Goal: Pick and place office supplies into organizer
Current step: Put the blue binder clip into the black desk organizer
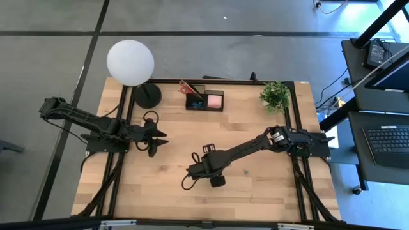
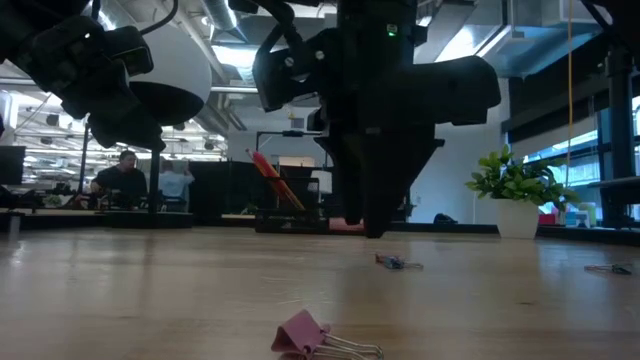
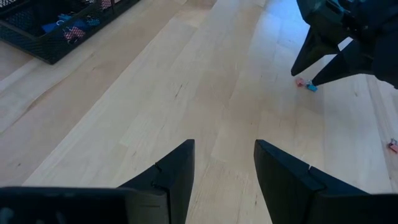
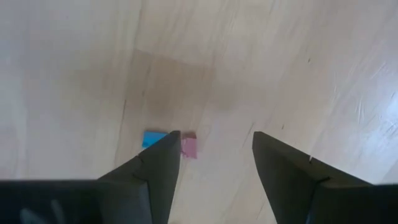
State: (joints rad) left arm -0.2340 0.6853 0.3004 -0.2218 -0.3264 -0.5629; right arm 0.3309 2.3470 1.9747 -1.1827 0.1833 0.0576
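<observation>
Surface: pale wooden table (image 1: 255,185).
Right gripper (image 4: 214,149): fingers spread, empty, above blue clip (image 4: 153,139) and pink clip (image 4: 189,147).
Left gripper (image 3: 224,168): fingers apart, empty, at table's left.
Organizer (image 1: 204,100): far edge, holding scissors (image 1: 188,87).

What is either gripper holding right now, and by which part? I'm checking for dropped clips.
Nothing is held. The right gripper hangs open above the small blue and pink clips; the left gripper waits open over bare table.
</observation>
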